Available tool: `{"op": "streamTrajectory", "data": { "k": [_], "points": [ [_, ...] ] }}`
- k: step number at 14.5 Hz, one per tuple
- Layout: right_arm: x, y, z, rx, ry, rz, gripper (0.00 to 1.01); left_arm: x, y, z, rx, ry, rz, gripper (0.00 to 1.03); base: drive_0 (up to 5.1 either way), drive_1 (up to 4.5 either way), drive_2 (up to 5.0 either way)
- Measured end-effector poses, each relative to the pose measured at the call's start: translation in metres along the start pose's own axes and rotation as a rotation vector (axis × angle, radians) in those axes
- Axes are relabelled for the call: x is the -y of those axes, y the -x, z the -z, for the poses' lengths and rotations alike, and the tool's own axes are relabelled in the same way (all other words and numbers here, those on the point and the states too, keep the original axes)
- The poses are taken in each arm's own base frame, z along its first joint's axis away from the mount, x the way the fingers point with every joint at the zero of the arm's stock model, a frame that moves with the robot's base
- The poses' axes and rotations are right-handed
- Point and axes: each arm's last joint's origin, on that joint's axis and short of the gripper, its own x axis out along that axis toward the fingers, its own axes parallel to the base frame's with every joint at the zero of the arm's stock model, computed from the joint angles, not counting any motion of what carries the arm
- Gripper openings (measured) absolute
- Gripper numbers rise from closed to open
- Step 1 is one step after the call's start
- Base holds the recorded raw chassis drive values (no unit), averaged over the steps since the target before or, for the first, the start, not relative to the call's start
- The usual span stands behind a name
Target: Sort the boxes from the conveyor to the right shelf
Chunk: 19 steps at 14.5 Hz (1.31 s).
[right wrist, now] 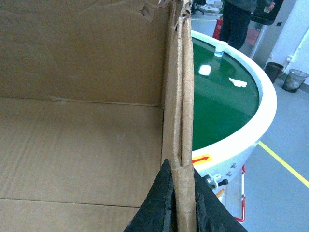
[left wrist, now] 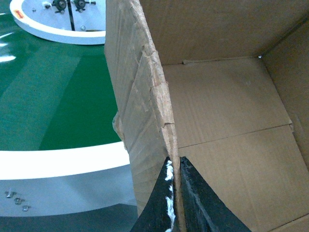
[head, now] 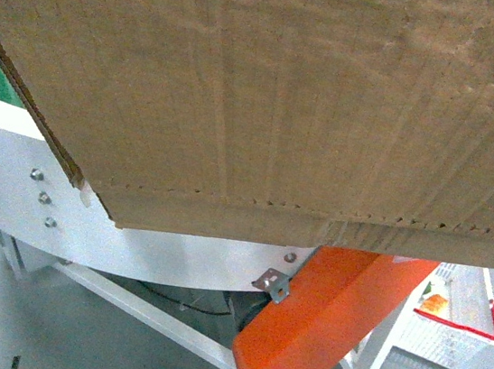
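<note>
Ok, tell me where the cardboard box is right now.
The cardboard box fills the head view, over the conveyor's white rim, each side wall pinched by one gripper's jaws.

One cardboard box (head: 277, 97). One green conveyor belt (left wrist: 53, 92) with one orange housing (head: 324, 322) below. Two grippers: left gripper (left wrist: 175, 200), right gripper (right wrist: 182, 208). One wire basket with red rim (head: 454, 326). Two waste bins (right wrist: 285, 76). Three bolts (head: 43, 198) on the white frame. One person (right wrist: 240, 21) standing far back.
</note>
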Motion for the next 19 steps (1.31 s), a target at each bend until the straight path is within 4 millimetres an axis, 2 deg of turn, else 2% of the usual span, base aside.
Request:
{"op": "streamTrajectory", "data": {
  "k": [11,19],
  "points": [
    [-0.0001,0.0,0.0,0.0,0.0,-0.001,0.03,-0.0001,-0.0003,0.0002,-0.002,0.0,0.0,0.02,0.0,-4.29,4.4],
    [-0.0001,0.0,0.0,0.0,0.0,-0.001,0.03,-0.0001,-0.0003,0.0002,-0.002,0.0,0.0,0.02,-1.7,-1.7,-1.7]
  ]
}}
